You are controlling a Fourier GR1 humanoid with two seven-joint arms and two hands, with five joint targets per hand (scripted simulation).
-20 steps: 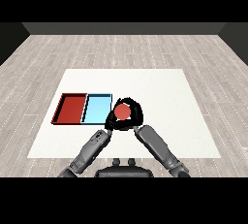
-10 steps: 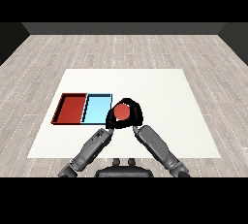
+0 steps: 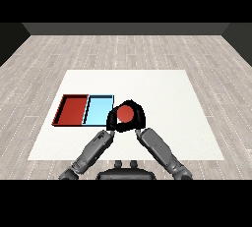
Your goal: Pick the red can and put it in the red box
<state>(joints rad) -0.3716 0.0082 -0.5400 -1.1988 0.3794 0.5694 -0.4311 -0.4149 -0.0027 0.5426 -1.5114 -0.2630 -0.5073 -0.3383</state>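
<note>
With the right hand (image 3: 137, 119) curled round the red can (image 3: 125, 114) just beside the light blue tray (image 3: 98, 109), we hold it still before lowering into the red tray (image 3: 72, 109).

a white bench (image 3: 162, 88) stretches out before me on a pale grey wood-plank floor (image 3: 123, 51), with a dark wall (image 3: 126, 28) running behind it.

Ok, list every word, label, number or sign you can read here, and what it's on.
None can be read.
red can: plain red top, no label showing; its side is hidden by the right robot hand.
red tray and light blue tray: no markings.
</note>
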